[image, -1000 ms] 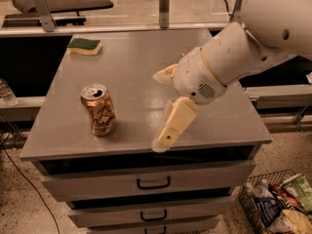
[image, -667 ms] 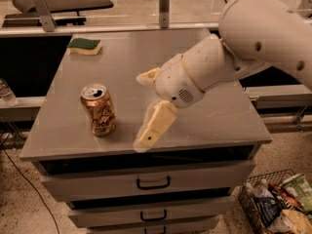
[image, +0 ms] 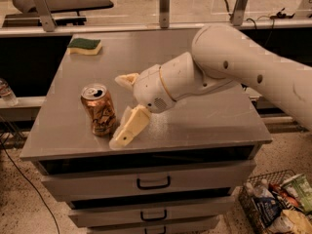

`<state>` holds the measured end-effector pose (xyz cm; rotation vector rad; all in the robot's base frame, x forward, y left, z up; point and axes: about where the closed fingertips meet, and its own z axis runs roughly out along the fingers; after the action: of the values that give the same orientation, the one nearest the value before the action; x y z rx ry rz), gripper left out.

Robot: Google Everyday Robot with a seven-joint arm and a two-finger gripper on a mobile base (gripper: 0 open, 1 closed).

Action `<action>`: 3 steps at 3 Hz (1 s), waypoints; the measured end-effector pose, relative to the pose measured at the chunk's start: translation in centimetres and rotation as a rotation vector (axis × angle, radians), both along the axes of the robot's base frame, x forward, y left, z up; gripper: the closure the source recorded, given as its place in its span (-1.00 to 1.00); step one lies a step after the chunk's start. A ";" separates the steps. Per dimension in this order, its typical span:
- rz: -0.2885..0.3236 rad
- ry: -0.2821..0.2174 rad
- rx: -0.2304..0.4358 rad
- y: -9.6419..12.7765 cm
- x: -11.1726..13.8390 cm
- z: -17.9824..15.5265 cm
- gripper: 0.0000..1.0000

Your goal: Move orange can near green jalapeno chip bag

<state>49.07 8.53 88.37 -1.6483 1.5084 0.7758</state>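
The orange can (image: pixel 99 109) stands upright on the front left of the grey cabinet top (image: pixel 195 126). It is copper-orange with a pale pattern and a silver pull-tab top. My gripper (image: pixel 117 111) is just to the right of the can, at its height. It is open, with one finger behind the can's right side and the other (image: pixel 129 128) in front of it near the cabinet's front edge. Nothing is held. The green jalapeno chip bag is out of view.
A green-topped yellow sponge (image: pixel 85 45) lies at the back left corner. My white arm (image: pixel 243 67) crosses the right half of the top. A wire basket (image: pixel 258 217) of snack packets stands on the floor at the lower right. A bottle (image: pixel 6 91) sits at the left edge.
My arm has swung left across the cabinet top, bringing the open gripper from the middle right up next to the can. The can has not moved.
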 end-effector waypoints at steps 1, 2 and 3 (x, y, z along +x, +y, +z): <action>-0.002 0.018 0.077 1.9 0.8 -0.9 -1.00; 0.014 0.048 0.151 4.4 1.3 -1.0 -0.72; 0.012 0.072 0.209 5.3 1.7 -0.4 -0.24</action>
<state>50.81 13.79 87.97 -1.4889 1.4150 0.9738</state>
